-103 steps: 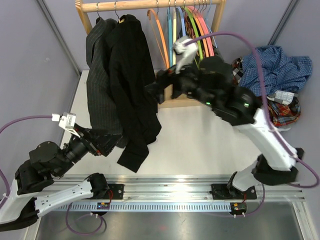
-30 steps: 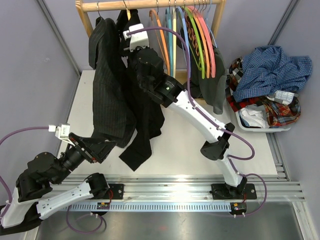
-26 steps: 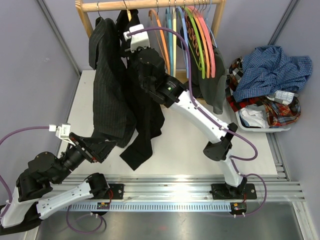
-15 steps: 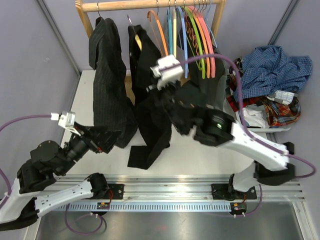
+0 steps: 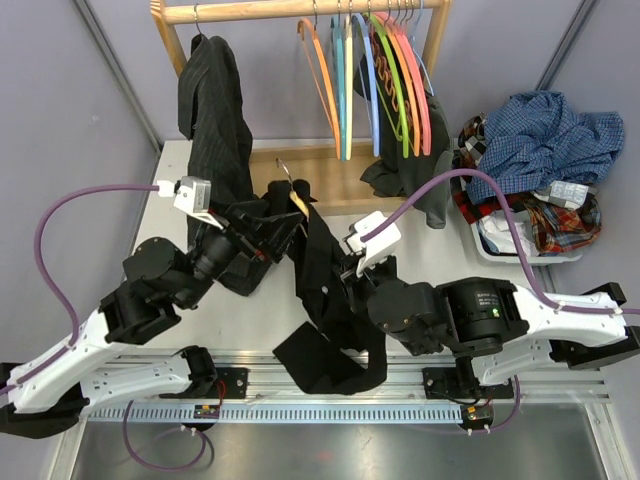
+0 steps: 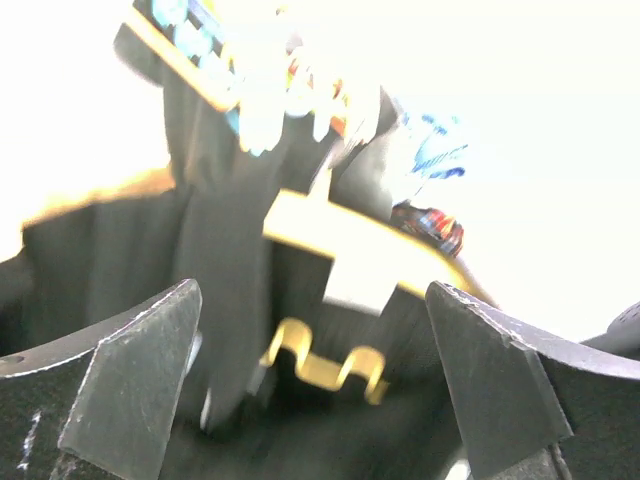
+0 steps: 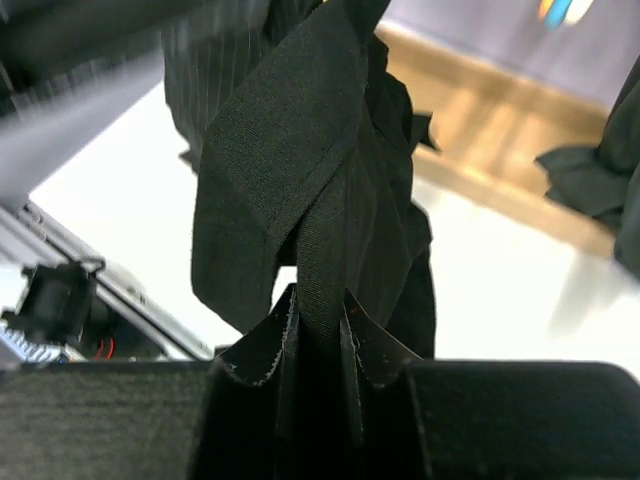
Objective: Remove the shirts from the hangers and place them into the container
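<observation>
Right gripper [image 7: 318, 330]: black shirt [image 5: 325, 300] is pinched, centre frame.
Left gripper [image 6: 310, 300]: spread wide at the yellow hanger [image 6: 345, 240], mid-frame.
Risk: hanger is dragged along if missed.

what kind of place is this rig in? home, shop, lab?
Most likely a robot lab test cell, not a home: two arms bolted to an aluminium rail at the table edge, bare grey partition walls, and a small wooden rail frame of hangers staged as a prop.

No lettering, label or number can be read in any view
</observation>
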Controlling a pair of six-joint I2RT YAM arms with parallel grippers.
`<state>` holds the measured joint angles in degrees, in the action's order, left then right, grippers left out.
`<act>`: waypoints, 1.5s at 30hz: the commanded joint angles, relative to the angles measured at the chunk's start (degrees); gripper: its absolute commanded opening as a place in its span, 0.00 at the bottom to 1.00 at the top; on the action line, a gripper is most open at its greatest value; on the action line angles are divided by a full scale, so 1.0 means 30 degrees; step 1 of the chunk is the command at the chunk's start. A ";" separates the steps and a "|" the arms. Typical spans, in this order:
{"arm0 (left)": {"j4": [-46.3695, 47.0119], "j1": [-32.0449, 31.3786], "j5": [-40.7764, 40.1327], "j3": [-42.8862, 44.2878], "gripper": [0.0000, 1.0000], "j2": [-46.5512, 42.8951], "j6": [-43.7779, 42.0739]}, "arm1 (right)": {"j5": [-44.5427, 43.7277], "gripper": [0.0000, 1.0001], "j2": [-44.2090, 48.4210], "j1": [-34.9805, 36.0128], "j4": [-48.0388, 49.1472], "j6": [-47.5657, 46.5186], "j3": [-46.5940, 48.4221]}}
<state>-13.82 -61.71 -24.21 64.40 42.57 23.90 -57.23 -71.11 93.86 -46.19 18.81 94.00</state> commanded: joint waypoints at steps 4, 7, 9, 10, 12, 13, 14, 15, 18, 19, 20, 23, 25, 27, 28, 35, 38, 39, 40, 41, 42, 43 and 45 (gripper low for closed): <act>0.6451 -0.0054 0.1036 -0.0431 0.99 0.1832 -0.1404 | 0.0151 0.00 0.1994 0.0206 -0.0042 0.3281 -0.1272; 0.6864 -0.0054 0.1184 -0.0199 0.99 0.2915 -0.1288 | 0.0443 0.00 0.2199 0.0206 0.0163 0.3223 -0.1332; 0.6952 -0.0025 0.1446 -0.0023 0.99 0.3474 -0.1055 | 0.0590 0.00 0.2287 0.0235 0.0573 0.2844 -0.1333; 0.7010 -0.0025 0.1564 0.0007 0.99 0.3680 -0.0908 | 0.0649 0.00 0.2288 0.0235 0.0719 0.2726 -0.1332; 0.7128 -0.0054 0.1682 0.0007 0.99 0.4208 -0.0702 | 0.0737 0.00 0.2376 0.0235 0.1071 0.2200 -0.1157; 0.7186 -0.0054 0.1595 0.0007 0.99 0.4326 -0.0672 | 0.0709 0.00 0.2376 0.0235 0.1217 0.2053 -0.1127; 0.7360 -0.0054 0.1507 -0.0109 0.99 0.4501 -0.0701 | 0.0998 0.00 0.2405 0.0235 0.1451 0.1935 -0.1098; 0.7478 -0.0025 0.1274 -0.0168 0.99 0.4561 -0.0875 | 0.1262 0.00 0.2463 0.0264 0.1598 0.1731 -0.1040; 0.7859 -0.0054 0.1067 -0.0344 0.76 0.4707 -0.1343 | 0.2431 0.00 0.2668 0.0265 0.2126 0.1641 -0.1214; 0.7976 -0.0025 0.1067 -0.0344 0.21 0.4766 -0.1462 | 0.2524 0.00 0.2669 0.0323 0.2127 0.1612 -0.1244; 0.7948 -0.0054 0.0922 -0.0315 0.00 0.4824 -0.1492 | 0.2612 0.00 0.2698 0.0323 0.2011 0.1641 -0.1244; 0.7948 -0.0025 0.0714 -0.0110 0.00 0.5205 -0.1492 | 0.3078 0.00 0.2727 0.0411 0.1834 0.1728 -0.1157; 0.7890 -0.0025 0.0774 0.0210 0.00 0.5467 -0.1580 | 0.3402 0.00 0.2873 0.0440 0.1834 0.1758 -0.1127; 0.7744 -0.0025 0.0397 0.0562 0.00 0.5703 -0.1928 | 0.3754 0.00 0.2990 0.0440 0.1630 0.1816 -0.0952; 0.7598 0.0004 0.0045 0.1202 0.00 0.5994 -0.2106 | 0.3842 0.00 0.3049 0.0440 0.1455 0.1875 -0.0864; 0.5026 0.0443 -0.2945 0.7928 0.00 0.9122 -0.5966 | 0.4399 0.66 0.2846 0.0440 -0.0680 0.3072 -0.0600; 0.4116 0.0678 -0.3298 1.0514 0.00 1.0241 -0.6968 | 0.4429 0.69 0.2669 0.0411 -0.1619 0.3864 -0.0658; 0.3907 0.0707 -0.3298 1.1018 0.00 1.0419 -0.7493 | 0.4342 0.68 0.2698 0.0440 -0.1826 0.4070 -0.0716; 0.3731 0.0708 -0.3356 1.1342 0.00 1.0479 -0.7701 | 0.4312 0.67 0.2756 0.0440 -0.2031 0.4305 -0.0775; 0.3700 0.0708 -0.3531 1.1548 0.00 1.0450 -0.8341 | 0.4225 0.67 0.2931 0.0440 -0.2323 0.4626 -0.0949; 0.3787 0.0737 -0.3765 1.1550 0.00 1.0363 -0.8609 | 0.4282 0.67 0.3077 0.0440 -0.2442 0.4803 -0.1096; 0.3904 0.0795 -0.3912 1.1521 0.00 1.0275 -0.8843 | 0.4254 0.67 0.3224 0.0440 -0.2473 0.4950 -0.1243; 0.3905 0.1203 -0.4001 1.1609 0.00 1.0012 -0.8933 | 0.4312 0.67 0.3576 0.0440 -0.2502 0.5331 -0.1770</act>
<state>-11.29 -61.10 -29.04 93.86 75.59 0.73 -47.48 -61.54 94.35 -48.21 29.71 90.65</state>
